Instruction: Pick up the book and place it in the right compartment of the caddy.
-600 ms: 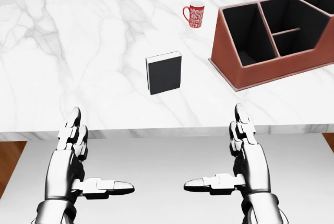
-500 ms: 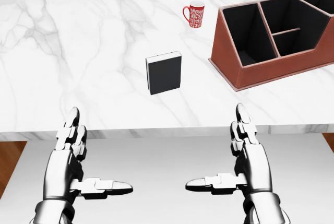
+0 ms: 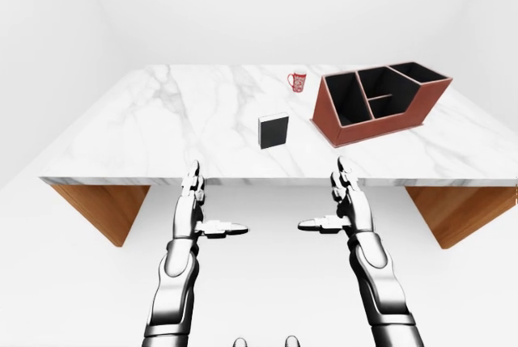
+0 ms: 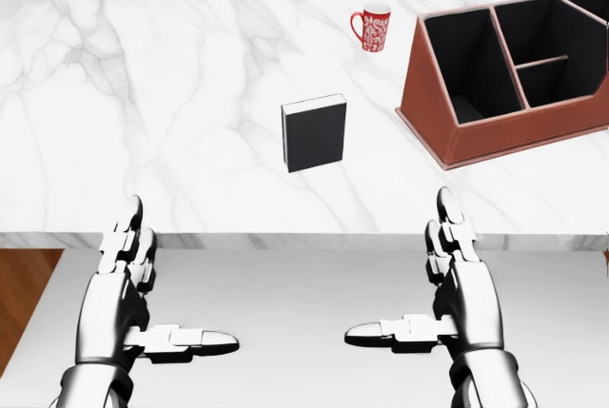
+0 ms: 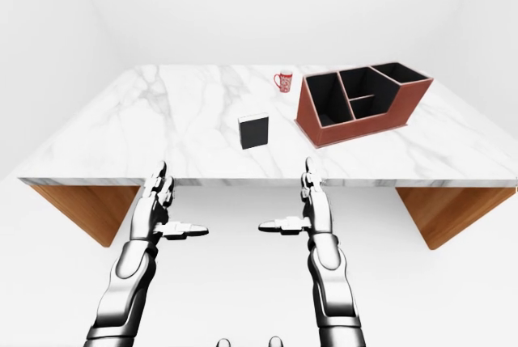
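A black book [image 4: 314, 132] with white page edges stands upright on the marble table [image 4: 143, 104], near the middle of the head view. The brown caddy [image 4: 495, 137] with black compartments stands at the upper right. My left hand [image 4: 133, 294] is held open at the lower left, below the table's near edge, with its thumb pointing inward. My right hand [image 4: 447, 284] mirrors it at the lower right, also open and empty. Both hands are apart from the book.
A red patterned mug [image 4: 372, 28] stands near the table's top edge, left of the caddy. Wooden table supports [image 3: 101, 209] show under each end in the eye views. White floor lies beneath my hands.
The whole picture has shifted slightly right, so the camera has moved. Both hands stay open in the same pose.
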Tool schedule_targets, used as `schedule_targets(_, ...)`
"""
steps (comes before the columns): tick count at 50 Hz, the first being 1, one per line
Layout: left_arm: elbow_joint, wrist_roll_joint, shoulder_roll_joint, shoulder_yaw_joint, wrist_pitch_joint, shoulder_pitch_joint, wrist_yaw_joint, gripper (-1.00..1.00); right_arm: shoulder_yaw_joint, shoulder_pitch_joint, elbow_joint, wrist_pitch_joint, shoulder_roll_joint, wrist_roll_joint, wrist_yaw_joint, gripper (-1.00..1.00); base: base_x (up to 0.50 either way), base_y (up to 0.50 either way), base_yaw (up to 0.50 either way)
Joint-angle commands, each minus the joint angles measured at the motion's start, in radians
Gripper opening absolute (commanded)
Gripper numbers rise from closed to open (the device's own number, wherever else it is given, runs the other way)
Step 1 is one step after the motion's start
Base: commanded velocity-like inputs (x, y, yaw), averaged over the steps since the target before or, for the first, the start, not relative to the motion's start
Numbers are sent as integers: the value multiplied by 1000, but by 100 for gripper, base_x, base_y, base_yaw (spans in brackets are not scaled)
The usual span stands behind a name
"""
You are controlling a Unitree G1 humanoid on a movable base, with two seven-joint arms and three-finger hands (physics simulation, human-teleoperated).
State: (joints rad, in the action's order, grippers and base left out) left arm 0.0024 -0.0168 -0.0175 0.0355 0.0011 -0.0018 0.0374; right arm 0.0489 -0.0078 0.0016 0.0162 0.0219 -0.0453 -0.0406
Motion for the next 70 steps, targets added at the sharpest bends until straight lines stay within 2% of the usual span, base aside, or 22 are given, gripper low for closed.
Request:
schedule_targets(1,0,0,-1,2,1,1,1,100,-2,2,-2,-6,0,0,-2,100,0,0,50)
schedule_targets(34,0,3,-1,2,-1,4,2,100,-6,5,-3,-5,-1,9,-3,100,0,0,50)
schedule_targets(43,2,4,-1,1,-1,2,1,100,-9,2,10,-15,-1,12,-12,100,-3,5,0)
schedule_targets(44,5,3,-2,2,-1,-1,1,100,-5,-2,9,3,-1,3,-13,100,22,-45,0)
schedule_targets(48,0,4,-2,1,5,1,1,100,-6,-5,16,12,0,6,-12,100,22,-45,0)
schedule_targets(58,7,4,-2,2,3,-1,1,100,-6,-6,22,10,0,7,-11,100,22,-45,0)
schedule_targets(66,8,3,-1,3,2,0,0,100,-6,-1,6,23,-1,6,-10,100,22,-45,0)
schedule_targets(70,10,2,-2,4,3,-1,-1,100,-5,-4,15,18,-1,6,-10,100,22,-45,0)
